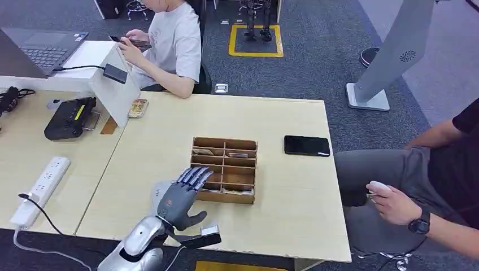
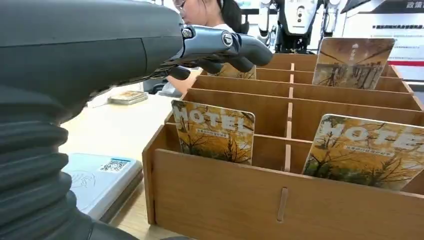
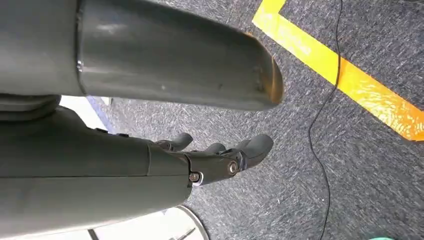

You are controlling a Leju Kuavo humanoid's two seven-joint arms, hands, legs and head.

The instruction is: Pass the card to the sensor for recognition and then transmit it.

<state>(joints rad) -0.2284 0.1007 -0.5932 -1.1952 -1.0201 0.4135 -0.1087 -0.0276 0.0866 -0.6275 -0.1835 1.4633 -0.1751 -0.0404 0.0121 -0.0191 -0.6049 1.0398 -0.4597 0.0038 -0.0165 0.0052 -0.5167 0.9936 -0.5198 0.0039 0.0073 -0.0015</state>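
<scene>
Pale desk (image 1: 169,130): left hand (image 1: 183,195) empty, fingers apart over the wooden card box (image 1: 224,168)'s near-left corner. Risk: fingers clip a divider, missing the hotel card (image 2: 214,131). Right hand (image 3: 220,155) hangs empty, fingers open.

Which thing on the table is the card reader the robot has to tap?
Find the wooden card box in the middle of the light table. Beside it, under the robot's left hand, lies a flat grey pad. It alone carries a small square code sticker.

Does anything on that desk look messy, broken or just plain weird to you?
Nothing stands out. The hotel cards stand upright in the wooden box, the black phone lies flat beside it, and the left hand hovers by the box holding nothing.
</scene>
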